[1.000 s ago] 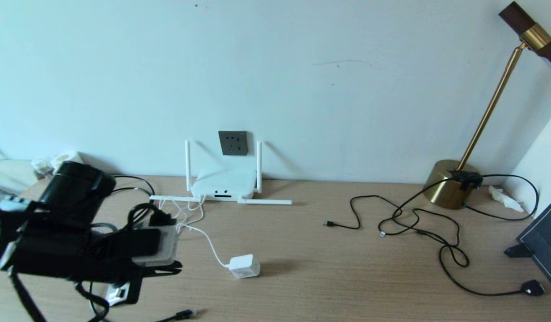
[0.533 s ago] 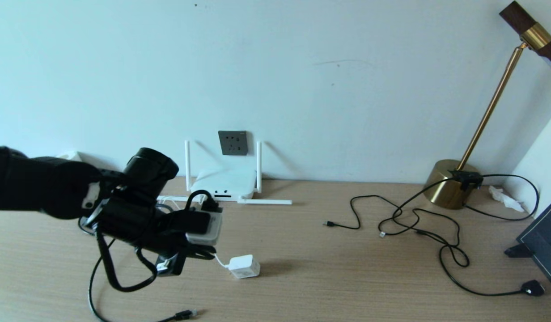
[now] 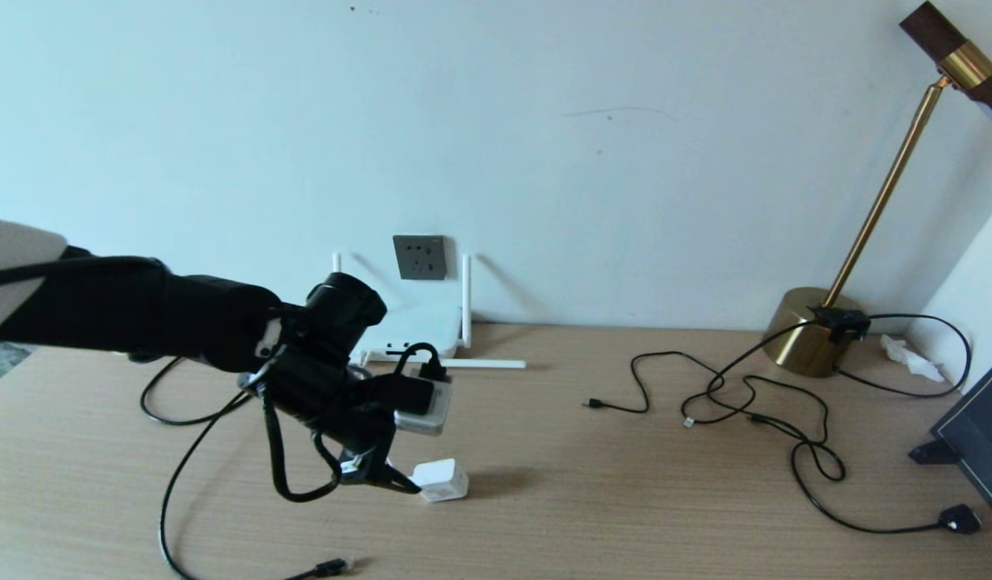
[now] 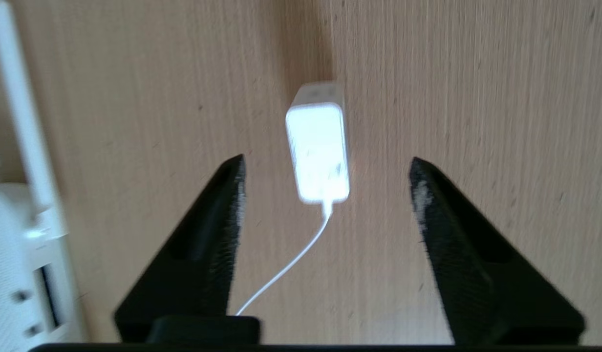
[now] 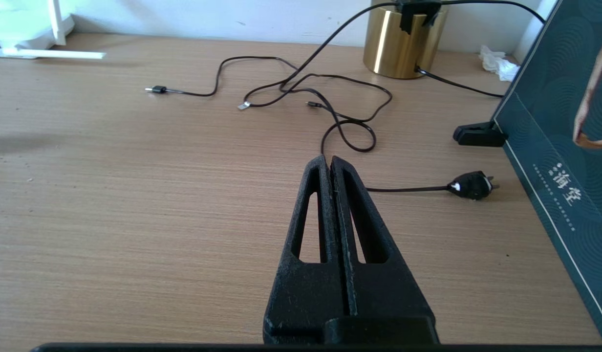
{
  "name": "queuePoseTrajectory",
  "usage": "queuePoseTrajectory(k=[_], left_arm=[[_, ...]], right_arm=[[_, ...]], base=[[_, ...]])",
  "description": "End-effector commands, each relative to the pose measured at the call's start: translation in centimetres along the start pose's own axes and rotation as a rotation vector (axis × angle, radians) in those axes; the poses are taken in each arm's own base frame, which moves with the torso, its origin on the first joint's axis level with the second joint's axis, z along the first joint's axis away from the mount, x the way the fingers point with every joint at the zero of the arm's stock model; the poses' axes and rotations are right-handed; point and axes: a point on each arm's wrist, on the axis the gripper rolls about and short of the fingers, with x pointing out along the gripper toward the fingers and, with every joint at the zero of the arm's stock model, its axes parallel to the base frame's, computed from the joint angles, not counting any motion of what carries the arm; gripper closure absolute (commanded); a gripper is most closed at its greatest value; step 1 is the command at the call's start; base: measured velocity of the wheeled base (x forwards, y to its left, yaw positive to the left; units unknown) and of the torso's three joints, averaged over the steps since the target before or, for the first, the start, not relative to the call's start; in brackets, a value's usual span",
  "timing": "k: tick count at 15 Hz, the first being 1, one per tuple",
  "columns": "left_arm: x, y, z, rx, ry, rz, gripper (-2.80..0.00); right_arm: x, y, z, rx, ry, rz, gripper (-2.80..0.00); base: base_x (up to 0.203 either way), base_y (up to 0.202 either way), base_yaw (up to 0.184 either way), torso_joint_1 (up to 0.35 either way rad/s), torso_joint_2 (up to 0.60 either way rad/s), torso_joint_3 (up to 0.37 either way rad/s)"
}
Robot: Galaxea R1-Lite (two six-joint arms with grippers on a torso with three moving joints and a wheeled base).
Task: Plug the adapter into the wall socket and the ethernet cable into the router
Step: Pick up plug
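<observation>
Adapter (image 4: 318,152): white rounded cube, matte woodgrain table (image 4: 477,73); left pincer (image 4: 325,168) spread above.

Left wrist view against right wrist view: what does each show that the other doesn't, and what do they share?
Only the left wrist view shows the adapter lying on the desk with its cord, ahead of the open left gripper. Only the right wrist view shows the shut right gripper, the brass lamp base, thin black cables and a black plug. Both show the wooden desk and part of the router.
</observation>
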Motion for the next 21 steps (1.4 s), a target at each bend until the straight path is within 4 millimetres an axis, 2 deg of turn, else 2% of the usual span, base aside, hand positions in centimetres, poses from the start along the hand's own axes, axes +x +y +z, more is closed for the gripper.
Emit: queuePoseTrajectory(k=[1,7,21], left_arm=[[1.4,0.4,-0.1,-0.021,-0.007,-0.031,-2.8],[1.5,0.1,-0.6,-0.111,0.003,-0.048,-2.8],[5.3,0.7,-1.5,-0.11,0.007,-0.072,-2.8]], right_arm=[[0.0,0.0,0.0,-0.001,-0.001,0.0,0.0],[0.0,0.0,0.0,0.001,-0.001,0.001,0.0],[0.0,0.0,0.0,0.0,0.0,0.0,0.0]], base=[[0.0,0.0,0.0,0.0,0.0,0.0],[0.0,0.0,0.0,0.0,0.0,0.0],[0.0,0.0,0.0,0.0,0.0,0.0]])
